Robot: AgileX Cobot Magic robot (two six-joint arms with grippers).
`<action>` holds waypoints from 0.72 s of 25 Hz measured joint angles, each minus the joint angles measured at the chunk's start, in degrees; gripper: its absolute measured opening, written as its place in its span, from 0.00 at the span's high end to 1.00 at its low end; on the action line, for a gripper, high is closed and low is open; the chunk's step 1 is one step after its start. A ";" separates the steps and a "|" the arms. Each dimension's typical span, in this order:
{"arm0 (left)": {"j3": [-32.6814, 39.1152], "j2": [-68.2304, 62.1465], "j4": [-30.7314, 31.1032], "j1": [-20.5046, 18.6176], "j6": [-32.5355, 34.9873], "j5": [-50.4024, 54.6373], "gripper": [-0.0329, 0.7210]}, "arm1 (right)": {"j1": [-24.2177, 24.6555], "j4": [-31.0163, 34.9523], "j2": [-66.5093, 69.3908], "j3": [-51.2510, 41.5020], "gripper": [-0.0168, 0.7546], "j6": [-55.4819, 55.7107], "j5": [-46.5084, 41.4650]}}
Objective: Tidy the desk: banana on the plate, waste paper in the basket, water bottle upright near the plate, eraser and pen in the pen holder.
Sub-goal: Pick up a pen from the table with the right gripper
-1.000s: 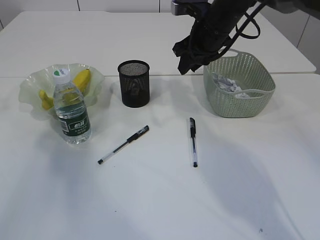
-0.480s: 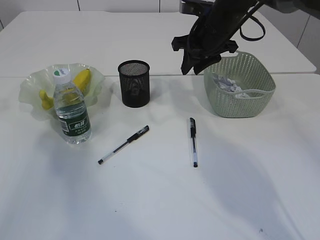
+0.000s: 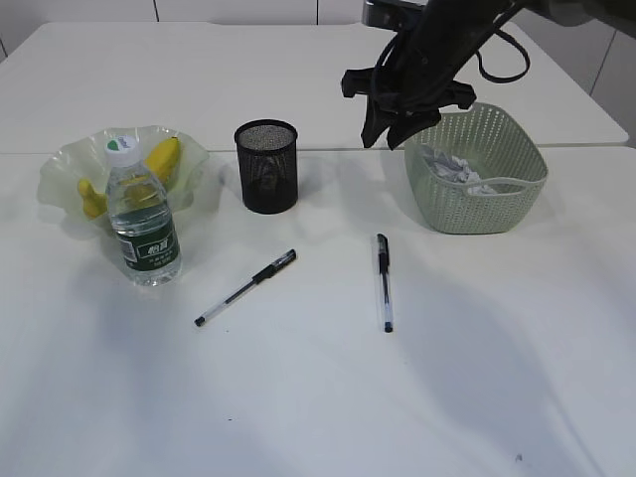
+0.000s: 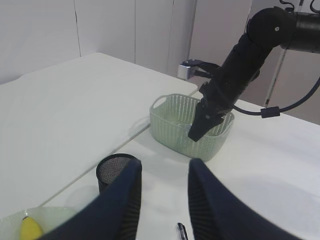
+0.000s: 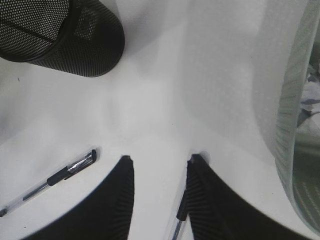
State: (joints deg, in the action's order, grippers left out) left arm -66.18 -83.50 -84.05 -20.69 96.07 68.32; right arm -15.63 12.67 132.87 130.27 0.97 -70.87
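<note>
The banana lies on the wavy glass plate, and the water bottle stands upright in front of it. Crumpled waste paper sits in the green basket. Two pens lie on the table, one slanted and one nearly straight, in front of the black mesh pen holder. The eraser is hidden. My right gripper hangs open and empty between holder and basket; below it are both pens. My left gripper is open and empty, high above the table.
The right arm crosses in front of the basket in the left wrist view. A seam between two white tables runs behind the pen holder. The basket's rim stands close to the right gripper's right side.
The right gripper has turned beside the basket, its fingers now pointing down. The objects on the table have not moved.
</note>
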 joint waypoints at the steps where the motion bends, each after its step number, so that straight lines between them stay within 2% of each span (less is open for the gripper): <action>1: 0.00 0.00 0.00 0.00 0.00 0.00 0.67 | 0.00 0.06 0.00 0.00 0.64 0.02 0.00; 8: 0.00 0.00 0.00 0.00 -0.12 0.00 0.67 | 0.00 -1.80 0.00 0.00 0.63 1.81 0.00; 13: 0.00 0.00 0.00 0.00 -0.14 0.00 0.67 | 0.00 -5.03 0.00 -0.36 0.47 9.57 -0.08; 18: 0.00 0.00 0.00 0.00 -0.36 0.00 0.67 | 0.00 -3.37 0.00 -3.61 0.43 12.11 -0.08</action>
State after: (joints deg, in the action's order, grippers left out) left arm -66.18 -83.50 -84.05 -20.69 95.71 68.32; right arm -15.63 9.30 132.87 126.66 13.09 -70.95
